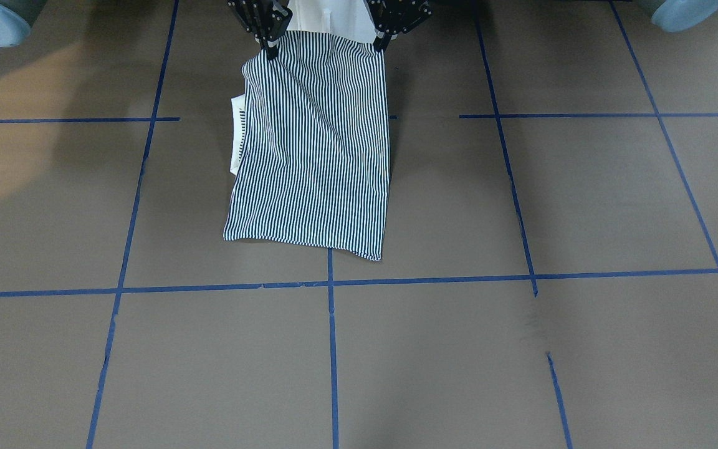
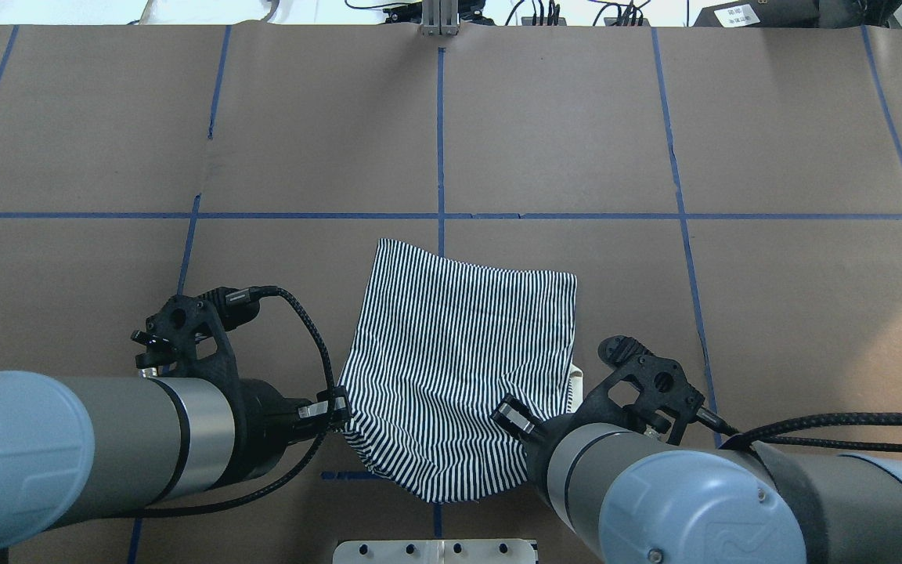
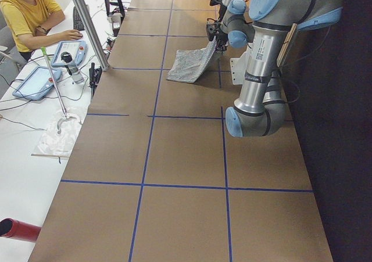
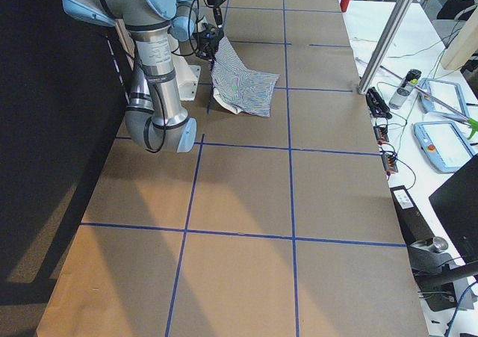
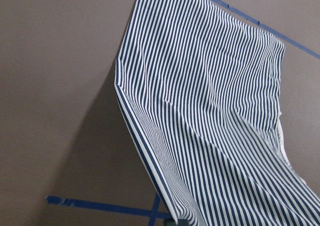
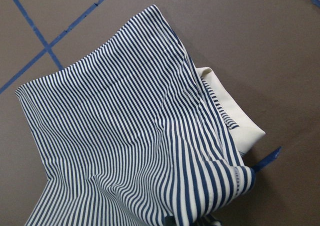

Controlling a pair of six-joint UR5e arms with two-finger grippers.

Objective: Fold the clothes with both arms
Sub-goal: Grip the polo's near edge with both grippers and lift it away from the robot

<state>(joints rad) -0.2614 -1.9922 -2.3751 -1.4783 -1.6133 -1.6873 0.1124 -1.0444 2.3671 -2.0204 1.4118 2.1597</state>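
In the overhead view, just left of the lower middle, the left gripper (image 2: 339, 410) is closed, pinching one near corner of the polo shirt (image 2: 459, 345). The shirt fills the lower middle of the frame as a narrow striped panel. Its far edge rests on the table (image 2: 106, 141), just short of the horizontal blue tape line (image 2: 302, 215). Its near edge is held off the surface and sags between the two grips. No sleeves stick out at the sides, and only the white inside of a folded sleeve peeks from under the right edge, so the lengthwise folds look done. Right of centre, the right gripper (image 2: 507, 413) is likewise clamped on the other near corner. What seems left is laying the raised edge over the far one and letting go.
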